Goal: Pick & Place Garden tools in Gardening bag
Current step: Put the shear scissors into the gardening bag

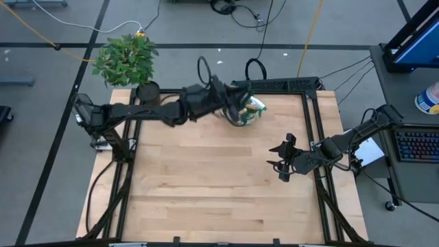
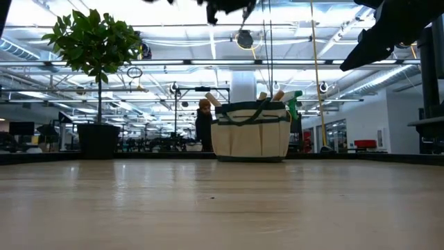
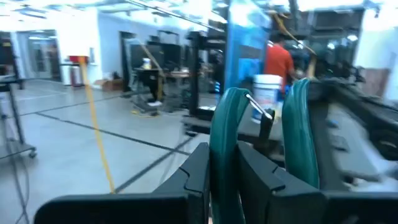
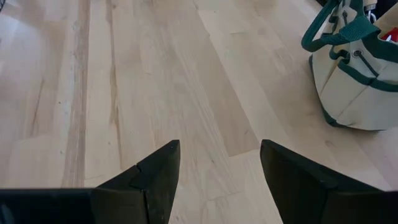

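Note:
The beige bag (image 2: 251, 135) with dark green trim stands on its base at the table's far edge, and also shows in the high view (image 1: 255, 115) and the right wrist view (image 4: 354, 81). Wooden handles (image 2: 267, 96) and a green spray bottle (image 2: 293, 105) stick out of its mouth. My left gripper (image 1: 236, 103) is high above the bag, shut on a tool with two curved green handles (image 3: 301, 124), which I take for pruning shears. My right gripper (image 1: 282, 161) hangs open and empty over the table's right part. My left gripper (image 3: 230, 155) pinches one green handle (image 3: 225, 140) of the shears between its two fingers. The fingers point about level, across toward the table's right side. The handle runs on past the fingertips, and the second handle stands free beside it. The tool is lifted clear above the bag.
A leafy plant (image 1: 127, 58) in a black pot (image 2: 98, 139) stands at the far left corner. Bare wood lies between the bag and the near edge (image 4: 155, 74). People stand in the room beyond the table (image 2: 203, 125).

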### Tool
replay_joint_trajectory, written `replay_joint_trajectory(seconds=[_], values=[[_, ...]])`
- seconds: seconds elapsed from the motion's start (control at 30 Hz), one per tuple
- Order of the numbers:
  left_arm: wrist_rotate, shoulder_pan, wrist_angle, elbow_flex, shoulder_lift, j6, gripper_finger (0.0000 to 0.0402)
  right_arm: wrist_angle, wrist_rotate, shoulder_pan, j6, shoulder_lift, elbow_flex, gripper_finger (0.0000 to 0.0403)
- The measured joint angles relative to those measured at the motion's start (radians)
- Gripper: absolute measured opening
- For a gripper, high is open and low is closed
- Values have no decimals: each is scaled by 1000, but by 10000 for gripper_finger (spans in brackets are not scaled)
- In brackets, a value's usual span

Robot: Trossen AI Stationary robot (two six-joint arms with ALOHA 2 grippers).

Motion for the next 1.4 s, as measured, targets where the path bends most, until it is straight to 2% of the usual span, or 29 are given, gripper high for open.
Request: replay_joint_trajectory(seconds=[0.23, 0.5, 0.67, 0.83, 1.1, 1.4], values=[[65, 129, 185, -1, 86, -34, 50, 0, 0, 0, 0, 0, 0, 215], [67, 196, 217, -1, 220, -40, 50, 0, 0, 0, 17, 0, 0, 215], [58, 214, 205, -2, 296, -6, 50, 0, 0, 0, 71, 0, 0, 215], [69, 245, 208, -1, 321, 17, 50, 0, 0, 0, 79, 0, 0, 215], [171, 270, 59, -2, 325, 73, 50, 0, 0, 0, 91, 0, 0, 215], [316, 276, -7, -1, 324, 178, 50, 0, 0, 0, 105, 0, 0, 215]])
